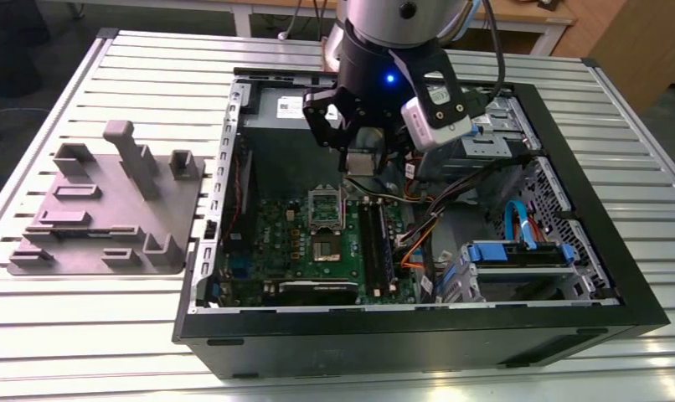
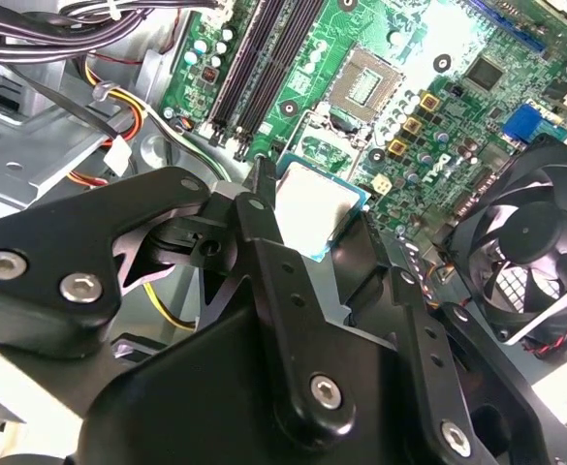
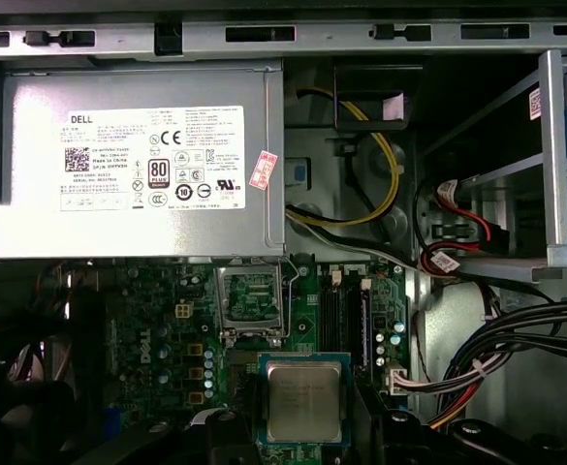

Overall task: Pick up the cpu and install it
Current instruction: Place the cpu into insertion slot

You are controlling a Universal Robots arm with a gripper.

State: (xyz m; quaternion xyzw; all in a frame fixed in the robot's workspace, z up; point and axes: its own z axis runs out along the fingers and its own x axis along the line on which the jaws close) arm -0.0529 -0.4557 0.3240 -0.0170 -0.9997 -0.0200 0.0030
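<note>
My gripper (image 1: 360, 163) hangs inside the open computer case (image 1: 315, 335), above the green motherboard (image 1: 276, 243). It is shut on the cpu (image 3: 303, 399), a small square chip with a silvery metal top and a teal edge, held flat between the two black fingers (image 2: 264, 242). In the second wrist view the cpu (image 2: 312, 208) sits between those fingers, clear of the board. The open cpu socket (image 3: 252, 302) lies on the motherboard a short way from the chip, beside the power supply. That socket (image 2: 365, 82) shows its bare contact field.
A grey power supply box (image 3: 128, 155) fills the case's far corner. Bundled cables (image 3: 477, 358) run beside the memory slots (image 2: 264, 58). A black fan (image 2: 530, 247) sits near the socket. On the exterior view's left, a grey parts fixture (image 1: 103, 209) rests on the slatted table.
</note>
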